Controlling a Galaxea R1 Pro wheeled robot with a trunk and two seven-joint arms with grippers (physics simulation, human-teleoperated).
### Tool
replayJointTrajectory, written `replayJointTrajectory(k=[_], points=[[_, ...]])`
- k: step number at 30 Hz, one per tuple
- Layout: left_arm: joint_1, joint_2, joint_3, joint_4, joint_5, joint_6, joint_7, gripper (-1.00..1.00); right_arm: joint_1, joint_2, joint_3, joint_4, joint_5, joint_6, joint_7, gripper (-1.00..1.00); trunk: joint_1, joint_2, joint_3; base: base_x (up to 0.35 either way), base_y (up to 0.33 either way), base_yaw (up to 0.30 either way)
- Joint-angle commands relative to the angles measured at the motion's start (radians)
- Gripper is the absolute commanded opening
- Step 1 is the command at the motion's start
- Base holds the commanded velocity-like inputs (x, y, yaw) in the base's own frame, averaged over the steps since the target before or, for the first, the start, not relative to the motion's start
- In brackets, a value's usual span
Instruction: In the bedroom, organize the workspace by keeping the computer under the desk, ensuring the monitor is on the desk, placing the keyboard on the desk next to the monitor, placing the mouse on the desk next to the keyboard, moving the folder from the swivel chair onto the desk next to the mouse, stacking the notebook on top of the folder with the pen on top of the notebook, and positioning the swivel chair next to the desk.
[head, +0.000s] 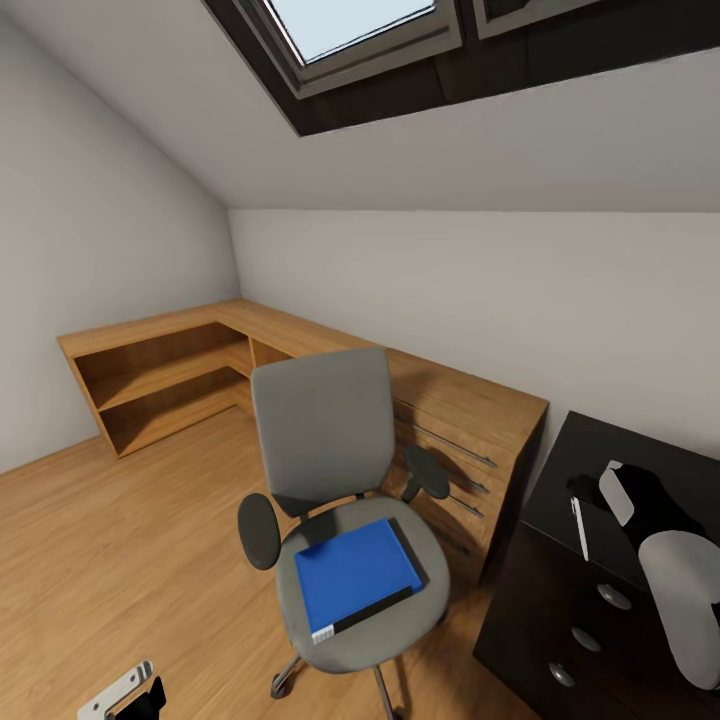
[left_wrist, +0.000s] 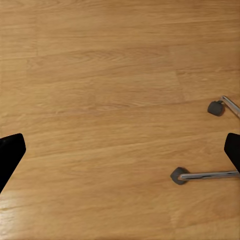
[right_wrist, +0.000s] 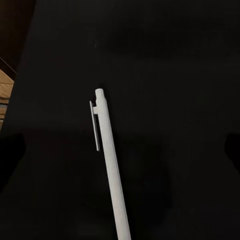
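The head camera looks down from above at the swivel chair (head: 345, 520) and a corner of the desk (head: 600, 470), while the left wrist camera faces the floor (left_wrist: 100, 100) beside the chair's casters and the right wrist camera sits close over the desktop's pen (right_wrist: 110, 160).

Blue folder (head: 355, 573), grey swivel chair (head: 325, 430), white pen (right_wrist: 111, 165), black desk (head: 600, 480)

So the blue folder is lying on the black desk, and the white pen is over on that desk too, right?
Not quite. The blue folder lies on the seat of the swivel chair, not on the black desk; the head view shows this. The white pen does lie on the desk's dark top, below the right gripper, as the right wrist view shows.
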Motion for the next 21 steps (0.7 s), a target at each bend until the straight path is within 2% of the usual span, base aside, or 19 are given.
replayJointTrajectory(k=[1,9,12,15,17,21], points=[[0.000,0.001,-0.003,-0.002,0.008,-0.002,0.006,1.00,0.000,0.001,0.000,-0.002,-0.011,0.003,-0.008,1.00,0.000,-0.001,-0.001,0.000,0.000,0.000],[0.000,0.001,-0.003,-0.002,0.008,-0.002,0.006,1.00,-0.001,0.006,-0.002,-0.048,-0.014,0.022,-0.009,1.00,0.000,-0.001,-0.001,0.000,0.000,0.000],[0.000,0.000,-0.003,-0.001,0.008,-0.002,0.006,1.00,0.000,0.023,-0.002,-0.105,-0.016,0.101,-0.008,1.00,0.000,-0.001,-0.001,0.000,0.000,0.000],[0.000,-0.001,-0.004,0.000,0.008,-0.002,0.006,1.00,0.000,0.033,-0.002,-0.136,-0.015,0.149,-0.009,1.00,0.000,-0.001,-0.001,0.000,0.000,0.000],[0.000,-0.001,-0.004,0.000,0.008,-0.002,0.006,1.00,0.000,0.037,-0.002,-0.141,-0.015,0.159,-0.009,1.00,0.000,-0.001,-0.001,0.000,0.000,0.000],[0.000,-0.002,-0.005,0.002,0.008,-0.002,0.006,1.00,0.001,0.066,-0.002,-0.151,-0.014,0.174,-0.010,1.00,0.000,-0.001,-0.001,0.000,0.000,0.000]])
